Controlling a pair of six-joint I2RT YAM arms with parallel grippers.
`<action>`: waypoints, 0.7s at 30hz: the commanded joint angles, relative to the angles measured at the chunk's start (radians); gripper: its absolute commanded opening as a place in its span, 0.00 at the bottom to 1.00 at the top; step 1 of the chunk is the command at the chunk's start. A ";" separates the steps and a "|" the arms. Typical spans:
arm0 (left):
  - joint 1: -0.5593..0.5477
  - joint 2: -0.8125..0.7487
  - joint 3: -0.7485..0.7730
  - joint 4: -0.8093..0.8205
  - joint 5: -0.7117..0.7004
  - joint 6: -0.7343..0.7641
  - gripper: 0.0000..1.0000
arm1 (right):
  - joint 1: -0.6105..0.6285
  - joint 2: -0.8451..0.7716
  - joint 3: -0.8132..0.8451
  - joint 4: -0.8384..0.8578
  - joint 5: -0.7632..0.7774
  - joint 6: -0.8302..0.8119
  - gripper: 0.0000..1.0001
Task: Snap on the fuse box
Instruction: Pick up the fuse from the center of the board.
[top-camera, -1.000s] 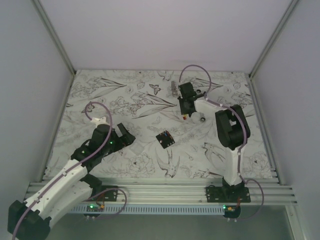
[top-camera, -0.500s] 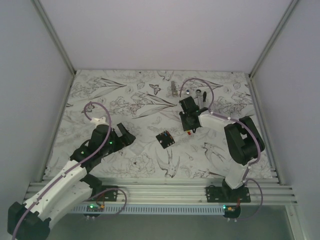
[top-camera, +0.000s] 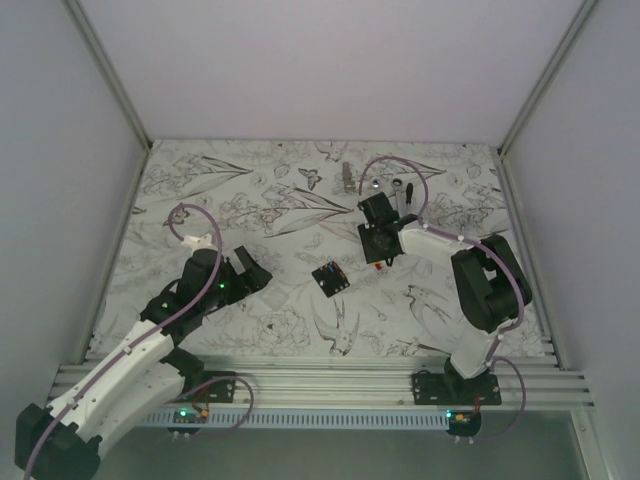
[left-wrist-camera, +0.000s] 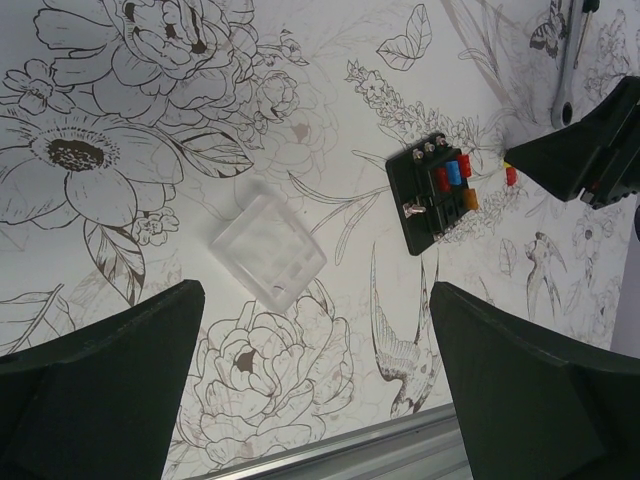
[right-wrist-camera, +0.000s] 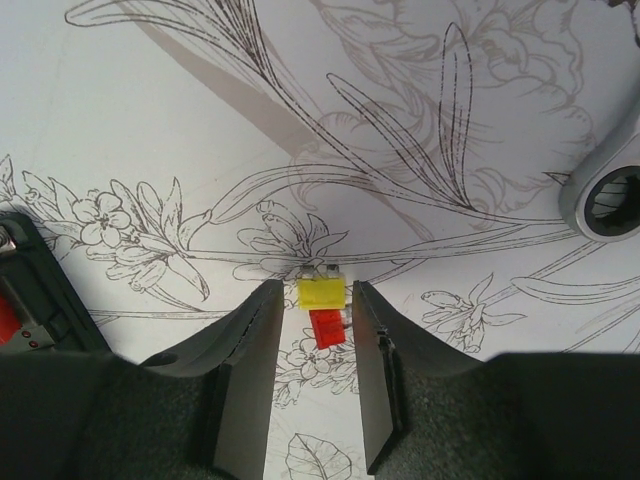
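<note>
Looking down from the top view: the fuse box (top-camera: 331, 278) is lying flat on the flower-printed table cover (top-camera: 250, 200), near the middle, between the two arms and somewhat closer to the right one. Its slotted face is pointing up; the left wrist view is showing red, blue and orange-yellow fuses seated in it. Nothing is gripping it.

The left gripper (top-camera: 252, 268) is hovering to the left of the fuse box, well apart from it. Its jaws are spread wide and carrying nothing. Below it a clear square plastic cover (left-wrist-camera: 268, 250) is lying flat on the table, left of the fuse box and not touching it.

The right gripper (right-wrist-camera: 317, 292) is pointing down at the table just beside the fuse box, on its right and far side. Its jaws are standing only partly apart, leaving a narrow gap. A loose yellow fuse (right-wrist-camera: 321, 292) is sitting between the fingertips with a thin strip of table showing on each side, so neither finger is pressing on it. A loose red fuse (right-wrist-camera: 326, 328) is lying right against the yellow one, deeper between the fingers. The black edge of the fuse box is showing at the left border of the right wrist view, close to that gripper.

A silver ratchet wrench (left-wrist-camera: 567, 70) is lying on the table on the far side of the right gripper.
</note>
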 joint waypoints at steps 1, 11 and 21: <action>0.007 -0.001 0.019 -0.005 0.013 0.000 1.00 | 0.003 0.019 0.018 -0.019 -0.029 -0.027 0.39; 0.007 0.003 0.021 -0.005 0.018 -0.003 1.00 | 0.011 0.048 0.023 -0.042 -0.002 -0.022 0.36; 0.007 0.018 0.027 0.000 0.032 -0.009 1.00 | 0.035 0.049 0.035 -0.058 0.052 -0.017 0.23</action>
